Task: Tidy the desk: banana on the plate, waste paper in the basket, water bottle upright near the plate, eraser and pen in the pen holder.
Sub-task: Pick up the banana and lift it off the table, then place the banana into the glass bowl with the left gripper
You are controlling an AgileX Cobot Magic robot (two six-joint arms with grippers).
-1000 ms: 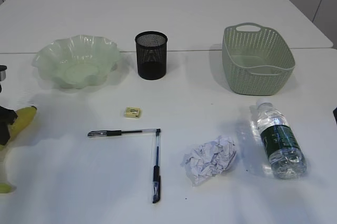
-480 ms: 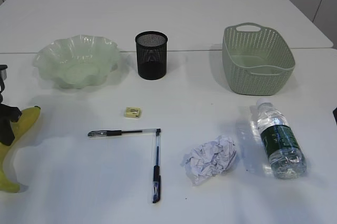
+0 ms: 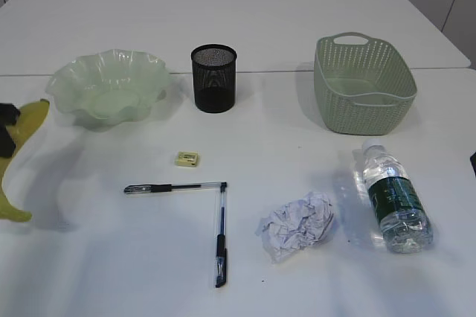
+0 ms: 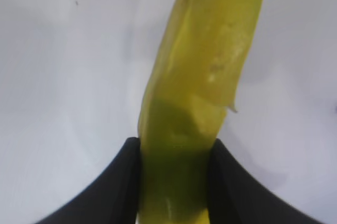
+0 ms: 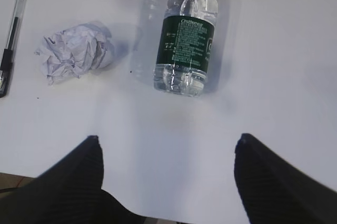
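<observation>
- Yellow curved banana (image 3: pixel 16 155) sat pinched in the left gripper (image 4: pixel 174 153); left wrist view showed both black fingers (image 4: pixel 118 182) pressed on its sides. In the exterior view it hung at the 9 o'clock edge, top end up by the black gripper, lower tip pointing down, shadow on the white desk (image 3: pixel 111 257) beside it. Could not tell if the tip touched the desk.
- Pale green translucent plate with wavy rim (image 3: pixel 110 85) was at 10 o'clock, just right of the banana's top end, with nothing in it.
- Black wire-mesh pen holder (image 3: pixel 213 77) stood upright near 12 o'clock, just right of the plate.
- Grey-green perforated basket with cut-out handles (image 3: pixel 362 83) was at 2 o'clock, well apart from the holder.
- Tiny pale yellow eraser block (image 3: pixel 187 158) lay near centre, at 6 o'clock from the holder.
- Two clear-barrelled pens (image 3: pixel 175 187) lay below the eraser in an L, ends meeting at the corner: one flat across, the other running toward 6 o'clock.
- Crumpled white waste paper ball (image 3: pixel 297 225) lay at 5 o'clock, right of the upright-running pen.
- Clear water bottle with dark green label and white cap (image 3: pixel 392 196) lay on its side at 4 o'clock, cap toward the basket, near the paper but apart.
- Right gripper (image 5: pixel 168 150) was spread wide, holding nothing, above bare desk at 6 o'clock from the bottle in its wrist view.
</observation>
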